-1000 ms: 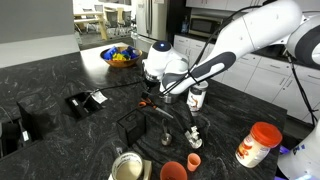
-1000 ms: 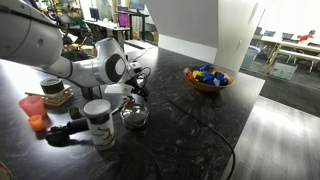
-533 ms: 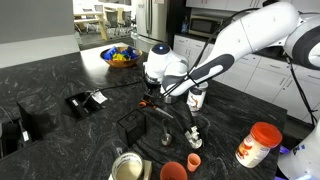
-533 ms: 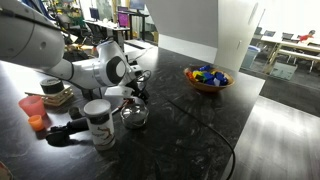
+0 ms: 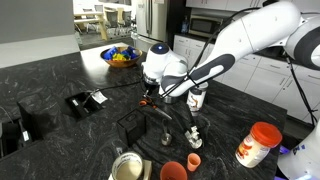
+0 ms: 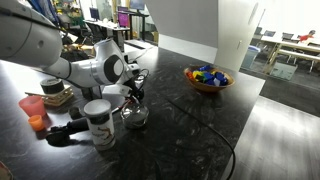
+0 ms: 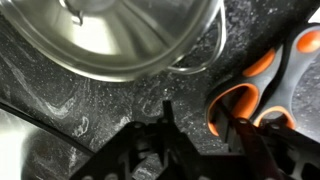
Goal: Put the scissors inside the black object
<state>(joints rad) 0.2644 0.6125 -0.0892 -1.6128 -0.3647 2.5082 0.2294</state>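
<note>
The hand (image 5: 150, 100) hung low near the black object (image 5: 132, 122), whose thin frame stood on the dark marbled surface (image 5: 60, 75) off to one side of the wrist. At the edge of the hand facing the black object's far side, a small orange-red speck showed. That was probably a handle of the scissors (image 7: 288, 78).

The wrist view gave the relation that mattered. The scissors' orange-rimmed handle loops lay to the right of the hand's midline. One loop sat close against the dark finger on that side, and the other ran off toward the upper right corner. Judging from the handles alone, the long axis slanted away to the right rather than lying square across the hand. The blades were out of sight in the wrist view, but an outside view showed them running from the handles toward the right, beside the black object.

The fingers were still partly open, with the right one reaching into a handle loop, though the dark linkages crowded the bottom of the wrist view.

A metal bowl (image 7: 120, 35) stood just beyond the hand, beside the black object. It looked close enough to catch a swinging blade.

The coming move likely turned on one question: would the scissors' axis come over the opening of the black object, or over its rim?
</note>
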